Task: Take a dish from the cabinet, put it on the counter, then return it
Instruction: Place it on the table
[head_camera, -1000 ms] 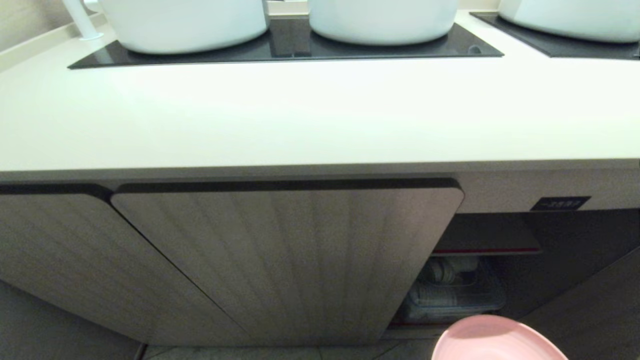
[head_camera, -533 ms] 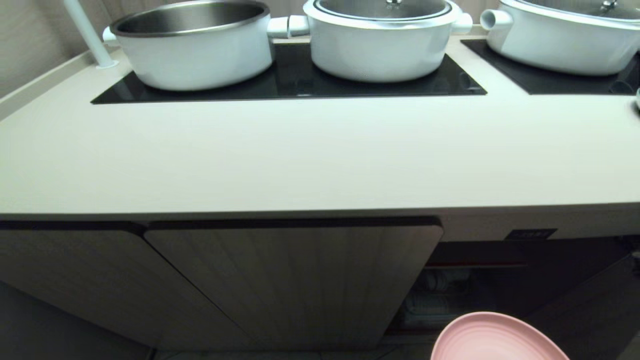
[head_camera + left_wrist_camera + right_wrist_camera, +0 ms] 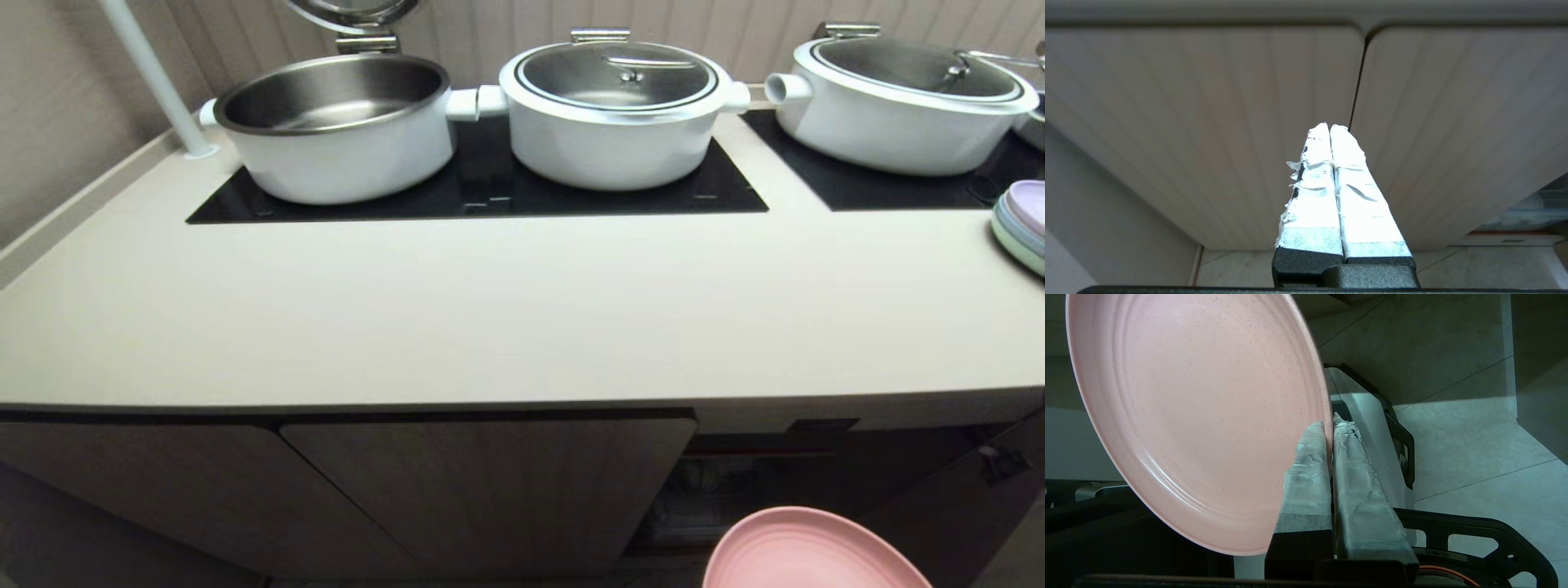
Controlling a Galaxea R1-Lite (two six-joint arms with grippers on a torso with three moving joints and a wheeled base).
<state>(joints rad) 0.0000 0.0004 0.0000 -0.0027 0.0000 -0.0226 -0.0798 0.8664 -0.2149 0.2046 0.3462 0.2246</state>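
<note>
The round pale-pink ringed plate (image 3: 1200, 416) hangs low at the near right, before the open fluted beige cabinet (image 3: 490, 482), its rim pinched in the right gripper (image 3: 1329, 422). The left gripper (image 3: 1329, 127) is clenched empty near the doors. Beyond lies the cream countertop (image 3: 490, 327).

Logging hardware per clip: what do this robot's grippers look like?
Both grippers have two long, tapering fingers wrapped in wrinkled white tape, frayed at the edges, on black bases. The left gripper shows black patches where the tape has worn through. The right gripper's tape looks greyer in shadow. No cables or markings show on the fingers.
</note>
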